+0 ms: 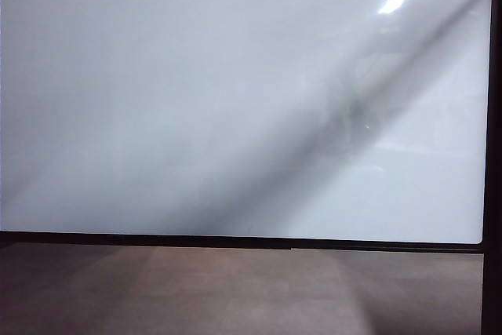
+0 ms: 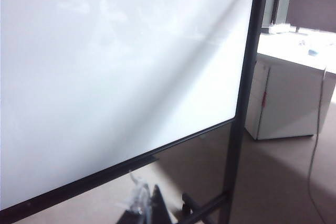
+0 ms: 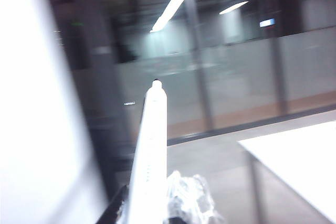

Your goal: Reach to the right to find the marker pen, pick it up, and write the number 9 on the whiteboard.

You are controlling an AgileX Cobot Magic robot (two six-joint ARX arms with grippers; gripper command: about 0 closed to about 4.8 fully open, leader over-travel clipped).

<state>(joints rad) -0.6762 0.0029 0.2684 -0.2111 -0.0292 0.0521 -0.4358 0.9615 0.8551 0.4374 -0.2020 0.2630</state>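
The whiteboard (image 1: 235, 100) fills the exterior view, glossy white inside a thin black frame, crossed by a grey shadow band. Neither gripper appears there, and the number 9 is not in view. The left wrist view looks at the whiteboard (image 2: 105, 66) at a slant. My left gripper (image 2: 148, 205) sits below its lower edge, jaws together and empty. My right gripper (image 3: 151, 200) is shut on the marker pen (image 3: 149, 150). The pen looks pale with a dark tip and points away toward the room. The whiteboard (image 3: 26, 103) lies blurred beside it.
Brown-grey floor (image 1: 235, 296) runs below the board. The board's black stand post (image 2: 247, 77) and its foot (image 2: 202, 211) are close to my left gripper. A white cabinet (image 2: 283, 103) stands beyond the post. A white table (image 3: 299, 166) is near my right gripper, with glass partitions behind.
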